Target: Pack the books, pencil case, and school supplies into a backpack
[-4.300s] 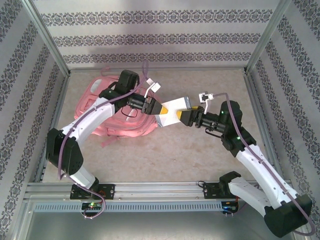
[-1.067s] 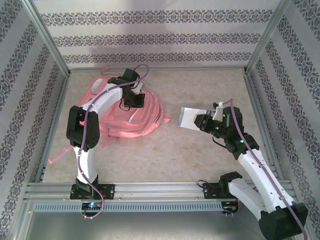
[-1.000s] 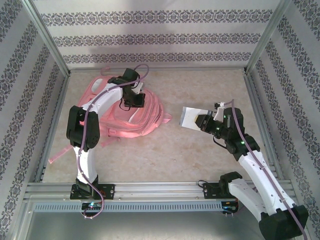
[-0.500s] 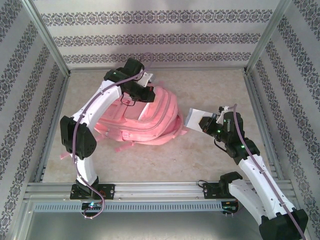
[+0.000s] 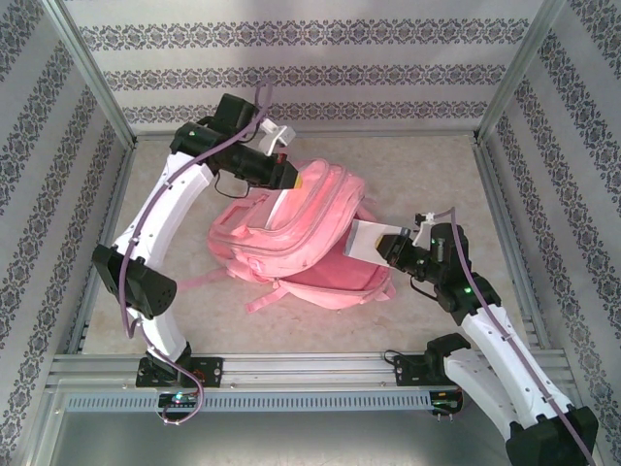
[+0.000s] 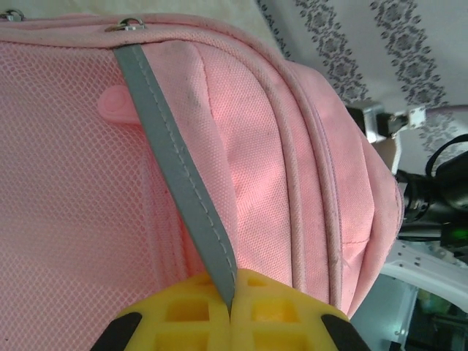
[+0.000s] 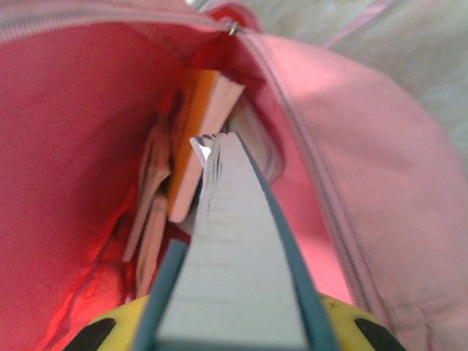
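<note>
**Now: notebook heading into the backpack's open mouth**

The right gripper is pinching a grey-white notebook by its near end. Its yellow pads are pressing on both faces, and it is holding the notebook clear of the table. The notebook's free end is pointing left, at the side of the backpack. In the right wrist view the notebook is running edge-on, with teal showing along its rims. Its far corner is sitting at the zipped-open mouth, with red lining showing on the left of it and pink fabric on the right. An orange book is already standing inside, just beside that corner; whether the two are touching is not clear. Some thinner pale pages are leaning to the left of the orange book, too blurred to name.

The left gripper is reaching over from the far left corner. Its fingers are pressing together on a grey strap at the backpack's far end, with no gap showing between them. The strap is running taut from the fingers up across pink mesh.

The backpack is lying across the middle of the table. Its far end is hanging raised from the left gripper, and its lower part is resting towards the near edge. Its pink straps are trailing out to the left.
</note>
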